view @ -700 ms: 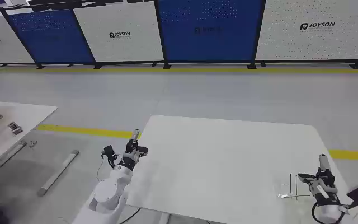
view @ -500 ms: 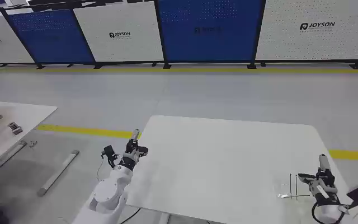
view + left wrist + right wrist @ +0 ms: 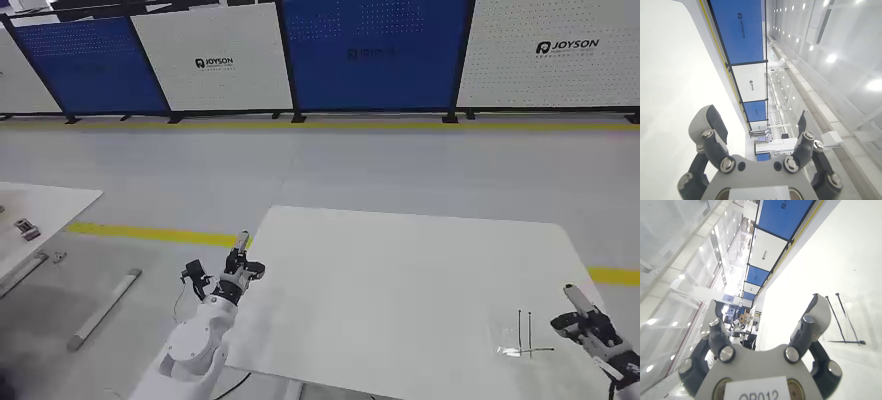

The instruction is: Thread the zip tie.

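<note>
Open tabletop point(image 3: 400, 290) between the zip ties point(image 3: 836, 319) and the right gripper point(image 3: 763, 299) just beside them.

Blue/white panels point(image 3: 375, 55), grey floor point(image 3: 300, 165) w/ yellow line point(image 3: 150, 234) — ceiling lights point(image 3: 831, 58)

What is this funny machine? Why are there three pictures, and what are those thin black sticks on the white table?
It is a robot with two arms. Each arm ends in a gripper, a claw for pinching things. One picture looks down from above onto the white table. The other two come from cameras on the wrists, showing the left gripper and the right gripper up close. Both are open and hold nothing. The black sticks are three zip ties lying on the table near the right gripper.
</note>
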Robot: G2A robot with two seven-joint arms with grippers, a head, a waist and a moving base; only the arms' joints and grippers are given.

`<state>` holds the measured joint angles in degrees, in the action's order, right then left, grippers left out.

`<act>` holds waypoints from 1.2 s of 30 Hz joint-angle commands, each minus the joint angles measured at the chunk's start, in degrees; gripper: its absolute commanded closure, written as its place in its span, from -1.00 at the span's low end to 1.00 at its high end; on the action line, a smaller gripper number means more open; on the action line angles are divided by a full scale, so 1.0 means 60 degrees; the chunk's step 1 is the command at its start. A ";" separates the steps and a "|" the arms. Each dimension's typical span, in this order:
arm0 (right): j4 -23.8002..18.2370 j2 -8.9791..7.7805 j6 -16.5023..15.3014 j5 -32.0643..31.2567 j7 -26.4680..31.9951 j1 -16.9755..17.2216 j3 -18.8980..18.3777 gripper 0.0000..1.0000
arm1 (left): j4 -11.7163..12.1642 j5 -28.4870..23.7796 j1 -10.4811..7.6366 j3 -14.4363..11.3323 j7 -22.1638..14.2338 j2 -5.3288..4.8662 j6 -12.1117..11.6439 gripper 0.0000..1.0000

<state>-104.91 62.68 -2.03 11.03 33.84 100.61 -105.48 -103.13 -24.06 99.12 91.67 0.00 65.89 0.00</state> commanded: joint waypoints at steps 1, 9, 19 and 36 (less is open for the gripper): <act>-0.0007 0.0003 0.0004 0.0026 -0.0119 0.0004 0.0009 -1.00 | 0.0000 0.0000 0.0000 0.0000 0.0000 0.0000 0.0000 -1.00; 0.0031 -0.0012 -0.0252 -0.0059 0.0006 -0.0049 -0.0038 -1.00 | 0.0000 0.0000 0.0000 0.0000 0.0000 0.0000 0.0000 -1.00; 0.1363 -0.0621 -0.0504 0.0245 0.6562 -0.1602 -0.0955 -1.00 | 0.0000 0.0000 0.0000 0.0000 0.0000 0.0000 0.0000 -1.00; 0.1953 -0.0785 -0.0291 -0.0343 0.7566 -0.2303 -0.0742 -1.00 | 0.0000 0.0000 0.0000 0.0000 0.0000 0.0000 0.0000 -1.00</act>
<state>-93.20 57.97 -3.78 8.98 79.24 86.80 -109.93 -103.13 -24.06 99.12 91.67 0.00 65.89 0.00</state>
